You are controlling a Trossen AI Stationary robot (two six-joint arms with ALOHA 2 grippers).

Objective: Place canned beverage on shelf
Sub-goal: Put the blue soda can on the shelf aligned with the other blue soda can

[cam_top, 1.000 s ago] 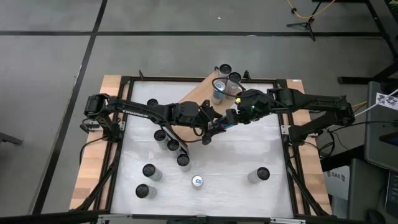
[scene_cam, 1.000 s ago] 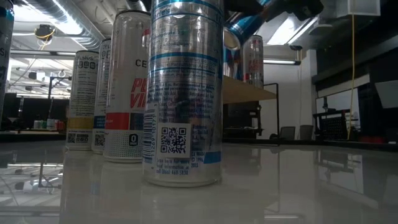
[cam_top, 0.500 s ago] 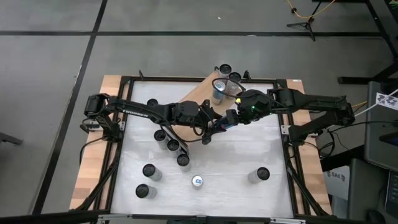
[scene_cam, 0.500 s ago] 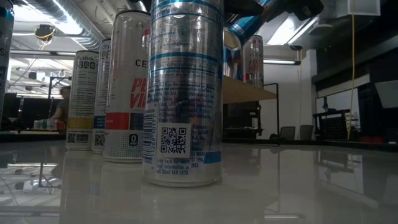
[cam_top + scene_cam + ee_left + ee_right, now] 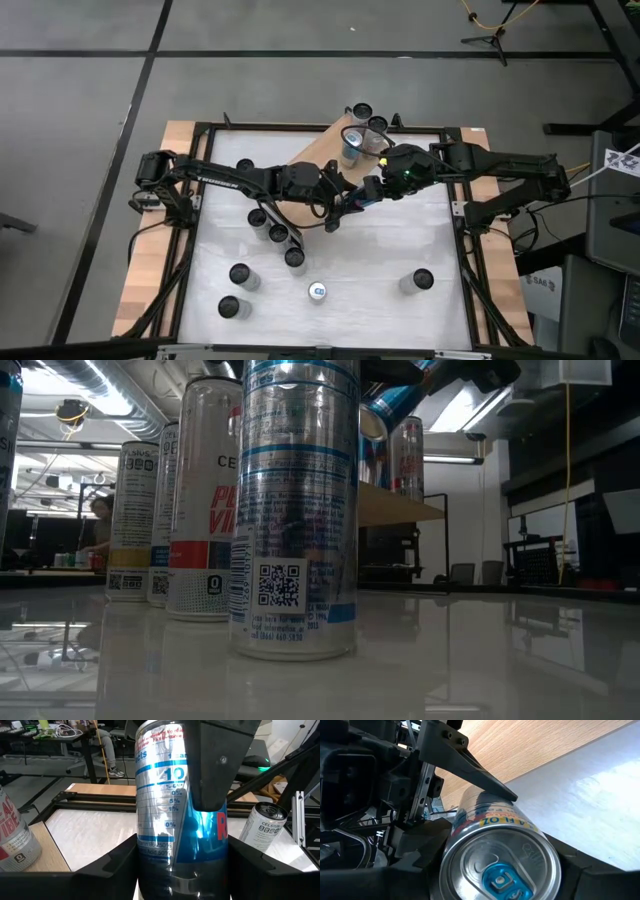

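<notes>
Gripped blue-and-silver metal can (image 5: 160, 795) doubly — right gripper (image 5: 375, 188) clamped, left gripper (image 5: 350, 203) seemingly too — risked dropping it through mistimed release before the light-brown wooden shelf (image 5: 325, 148).

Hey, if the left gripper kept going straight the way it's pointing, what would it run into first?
The blue can between the left gripper's own fingers; just beyond it, probably the right gripper, gripping the same can from the opposite side.

The blue-and-silver can (image 5: 181, 820) shows "10", "0%" and "5%", its shoulder reads "OZ", another can (image 5: 262, 826) says "CELSIUS", and one (image 5: 293, 510) carries a QR code.
</notes>
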